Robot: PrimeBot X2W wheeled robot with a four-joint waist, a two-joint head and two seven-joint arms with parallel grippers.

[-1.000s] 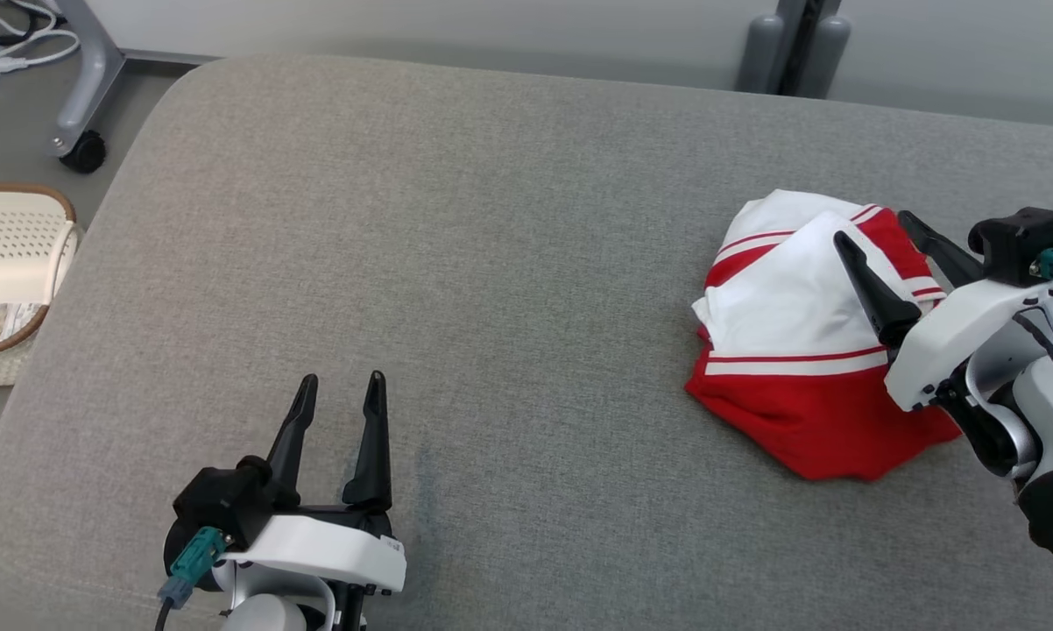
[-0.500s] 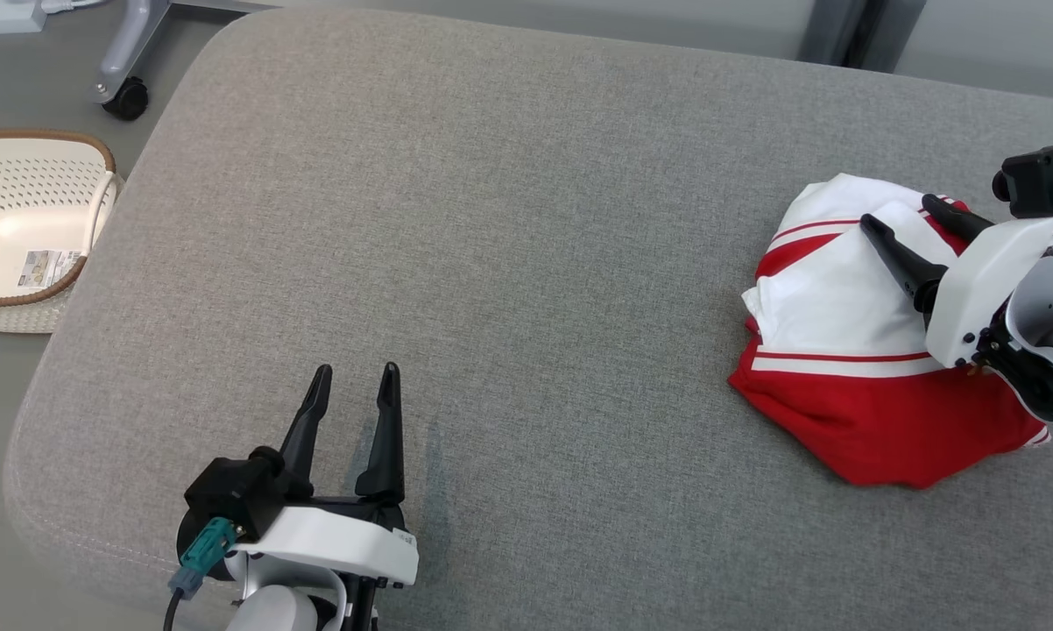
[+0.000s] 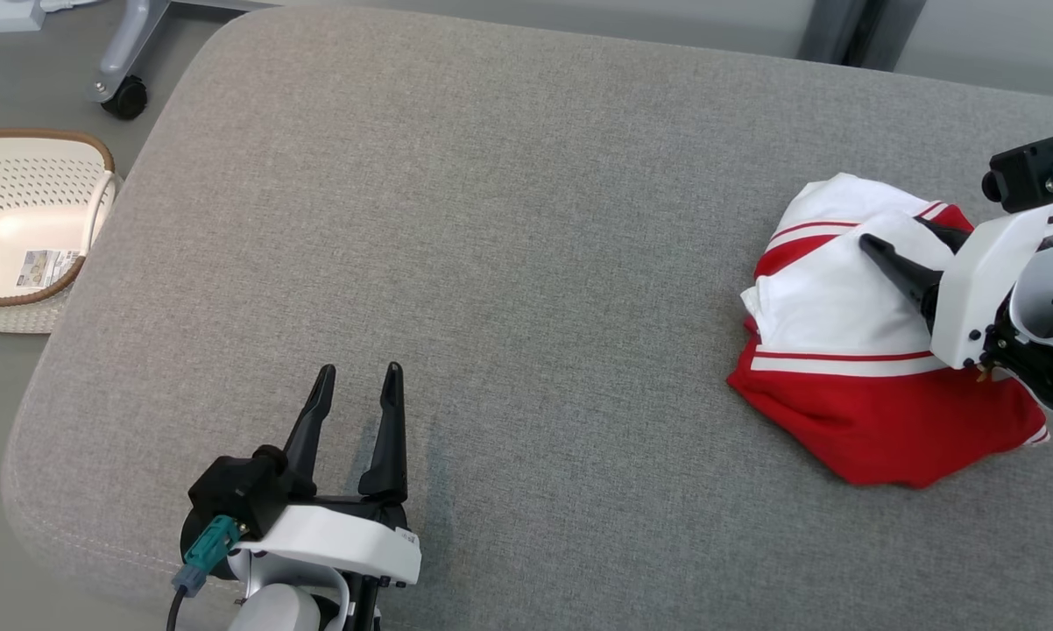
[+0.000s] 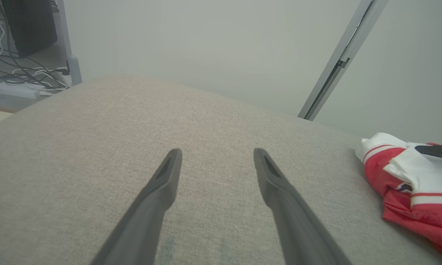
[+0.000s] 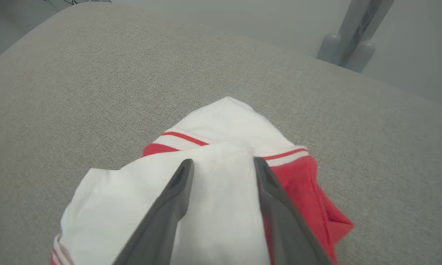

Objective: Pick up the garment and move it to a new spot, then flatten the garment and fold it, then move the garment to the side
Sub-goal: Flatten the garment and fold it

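Note:
The garment (image 3: 842,350), red and white with thin stripes, lies crumpled on the right side of the grey cushioned surface (image 3: 509,228). My right gripper (image 3: 896,235) is down on its top, open, with the two fingers straddling a white fold (image 5: 221,206). In the right wrist view the gripper (image 5: 223,163) has white cloth between its fingers and red cloth to the right. My left gripper (image 3: 358,372) rests open near the front left of the surface, with nothing between its fingers. In the left wrist view that gripper (image 4: 217,152) points across bare fabric, and the garment (image 4: 408,184) lies far to its right.
A cream perforated basket (image 3: 27,228) with a brown rim stands on the floor left of the surface. A wheeled stand's caster (image 3: 128,92) is behind it. A grey post (image 3: 842,31) rises at the back right. Cables and a power strip (image 4: 18,88) lie on the floor.
The head camera has shifted, so the whole picture moved. My right gripper has sunk further into the garment's white fold, its far finger now partly hidden. The left gripper has stayed put.

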